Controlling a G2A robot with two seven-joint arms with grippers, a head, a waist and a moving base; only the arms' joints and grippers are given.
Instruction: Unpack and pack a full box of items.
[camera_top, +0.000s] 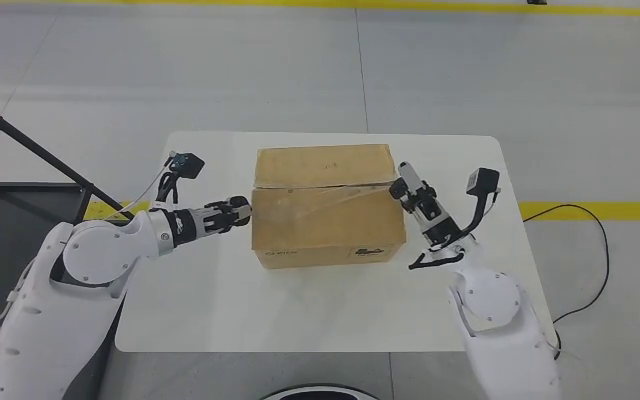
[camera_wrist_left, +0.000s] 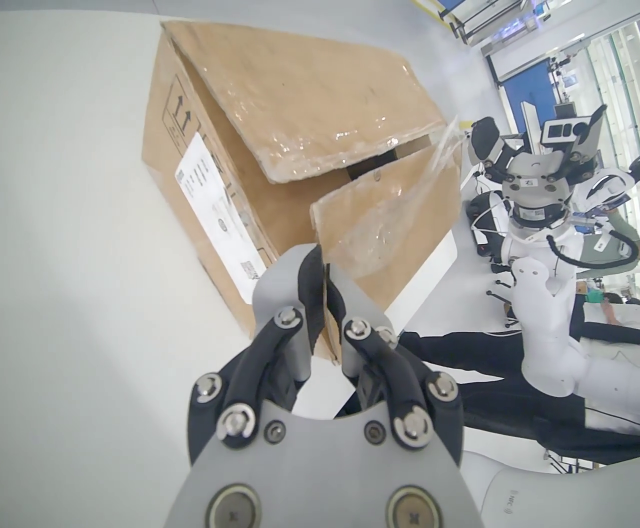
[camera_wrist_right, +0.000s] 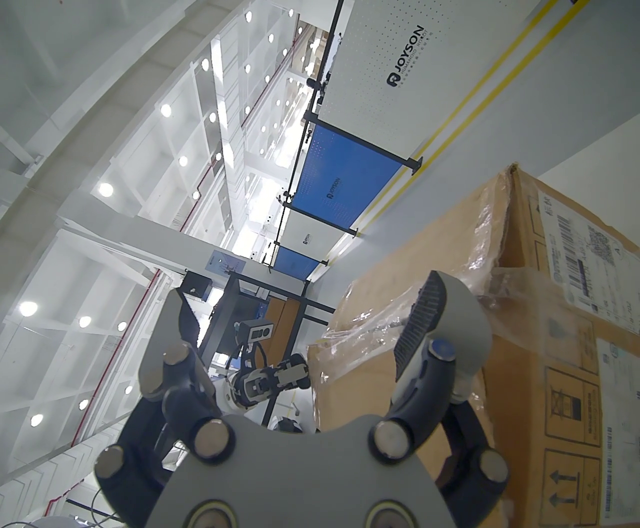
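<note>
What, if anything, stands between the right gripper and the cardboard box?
Nothing visible. The right gripper, fingers open, is right at one end of the cardboard box, by the loose clear tape on its top edge. The left gripper is shut on a flap at the other end.

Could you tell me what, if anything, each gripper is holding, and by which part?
The left gripper pinches the box flap by its end edge; the right gripper holds nothing.

The cardboard box (camera_top: 325, 215) hides its contents under its top flaps (camera_wrist_left: 320, 95); its labelled side (camera_wrist_right: 575, 375) is cut off in the right wrist view.
</note>
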